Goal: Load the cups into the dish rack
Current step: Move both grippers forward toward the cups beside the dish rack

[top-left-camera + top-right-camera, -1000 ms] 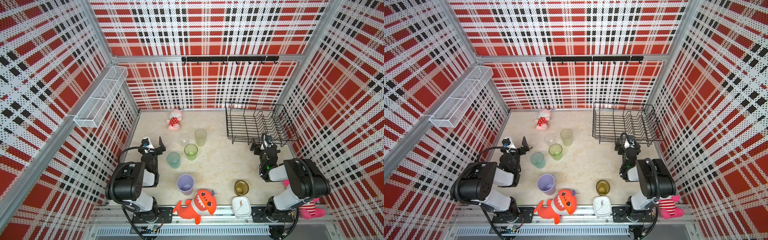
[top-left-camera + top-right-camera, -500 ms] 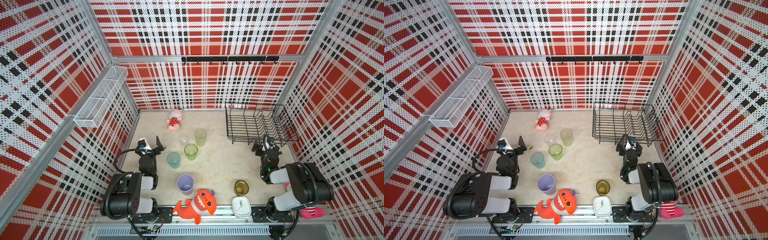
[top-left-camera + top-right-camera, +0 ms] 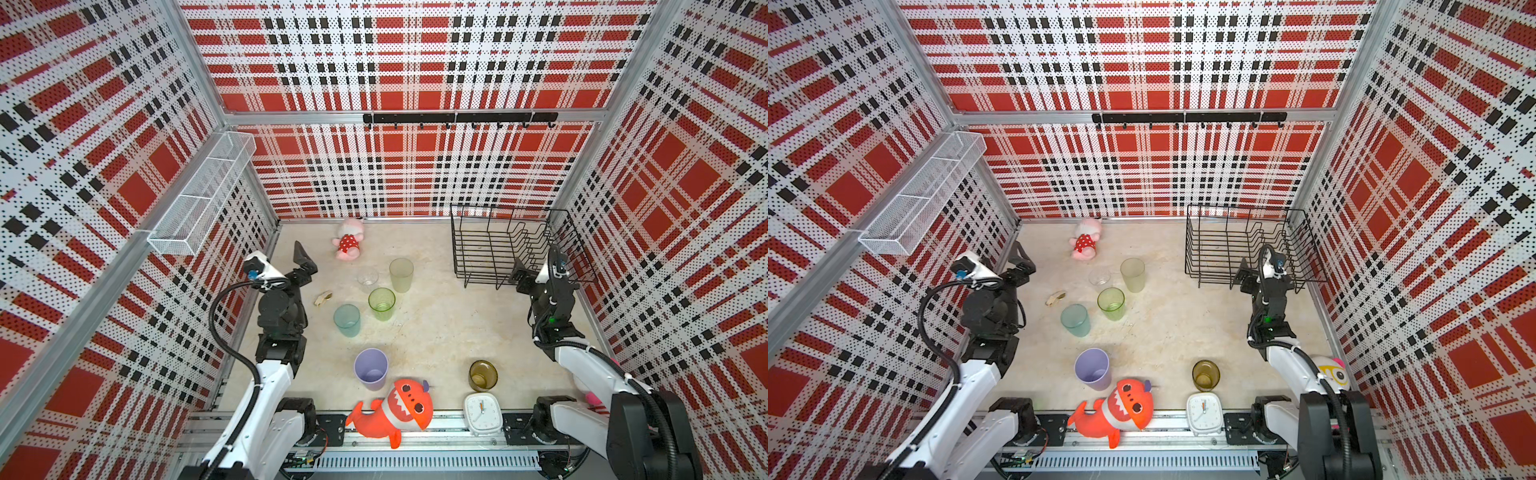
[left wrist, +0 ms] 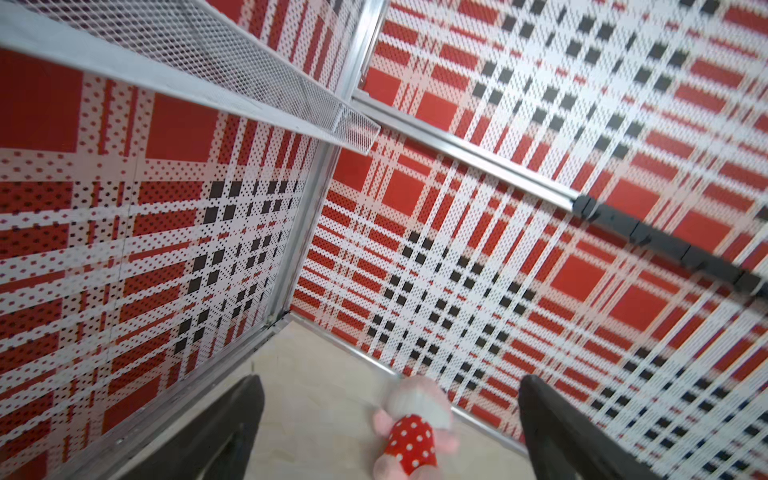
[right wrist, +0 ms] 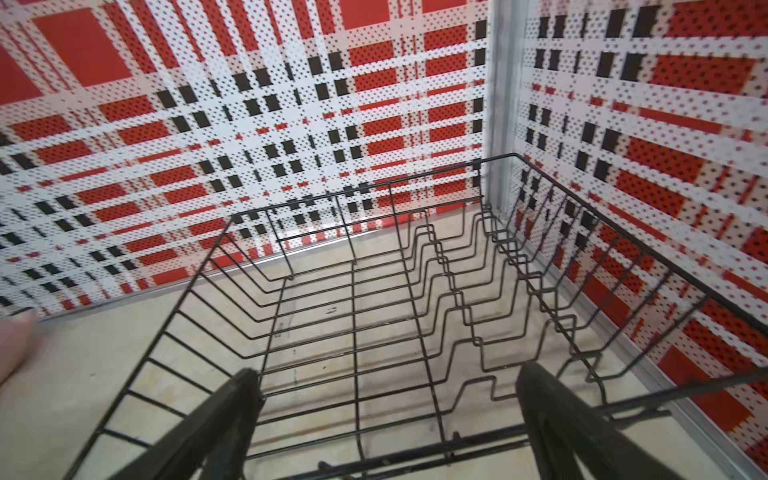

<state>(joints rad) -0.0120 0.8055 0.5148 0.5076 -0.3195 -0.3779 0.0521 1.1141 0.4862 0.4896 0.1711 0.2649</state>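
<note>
Overhead, dish rack [image 3: 490, 249] beside right wall, cups [image 3: 381, 303] scattered mid-floor, jaws wide.

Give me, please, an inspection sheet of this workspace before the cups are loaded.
Surface: beige table, no spill seen.
Job's things: six cups upright on the table, clear, yellow-green, green, teal, lilac, amber; rack empty.
Clutter: shark, doll, clock, scrap, plush by the right arm.
Grippers: left gripper open, pointing toward the doll; right gripper open at the rack's near edge; both hold nothing.
Cables: black cable loops beside the left arm, snagging nothing.
Surroundings: plaid walls, mesh basket, hook rail.
</note>
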